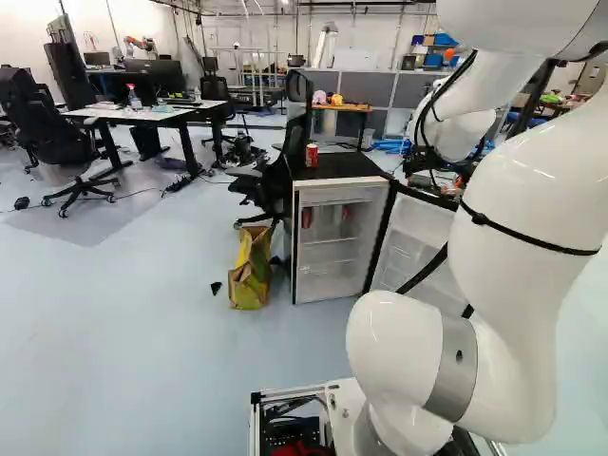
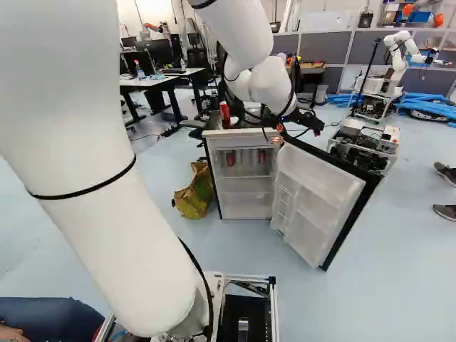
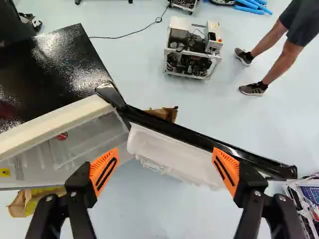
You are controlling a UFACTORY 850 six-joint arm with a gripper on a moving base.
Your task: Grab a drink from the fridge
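At the open fridge door stands my gripper (image 2: pixel 278 134) in the right base view. In the wrist view the gripper (image 3: pixel 165 152) is open, its orange pads wide apart with nothing gripped; the fridge door (image 3: pixel 204 138) lies ahead of and below it. The fridge (image 1: pixel 296 242) stands with its door swung wide. Inside, on the upper level, are a red can (image 2: pixel 230 159) and another red can (image 2: pixel 261 156). One can (image 3: pixel 62 136) shows through the clear shelf in the wrist view. A further red can (image 1: pixel 312 155) stands on the fridge's black top.
A yellow-brown paper bag (image 1: pixel 251 268) and an office chair (image 1: pixel 275 176) stand beside the fridge. Desks (image 1: pixel 142 112) are farther back. Another robot (image 2: pixel 399 57) stands behind a wheeled cart (image 2: pixel 365 144) at the right. A person's legs (image 3: pixel 279 59) show beyond the door.
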